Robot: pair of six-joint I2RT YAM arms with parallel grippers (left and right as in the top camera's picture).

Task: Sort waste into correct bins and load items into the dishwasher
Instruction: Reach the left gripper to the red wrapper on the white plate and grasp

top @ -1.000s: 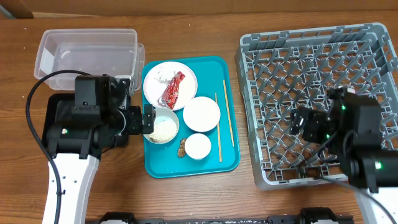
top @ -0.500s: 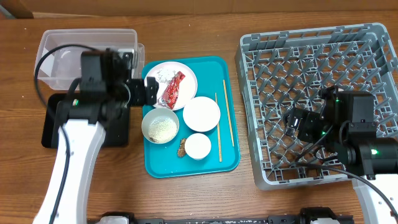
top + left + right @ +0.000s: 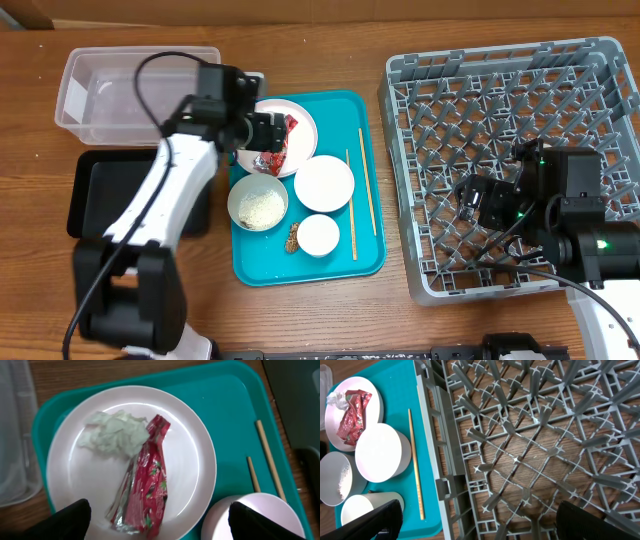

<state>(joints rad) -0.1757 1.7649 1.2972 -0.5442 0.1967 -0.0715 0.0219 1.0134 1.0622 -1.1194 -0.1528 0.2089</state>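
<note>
Left jaws, open and empty, hover over the plate (image 3: pixel 192 455), straddling the wrapper (image 3: pixel 147 487). The wrapper lies on the plate, touching the tissue (image 3: pixel 116 434). For a clean pick, the jaws should descend at the wrapper's middle and close across its narrow width, clear of the tissue, so that one item lifts alone. Tub (image 3: pixel 100 90) and black tray (image 3: pixel 95 195) lie left of the teal tray (image 3: pixel 365 250). A bowl (image 3: pixel 323 183) crowds the plate's edge. Right jaws, open and empty, hang above the rack (image 3: pixel 500 80).
</note>
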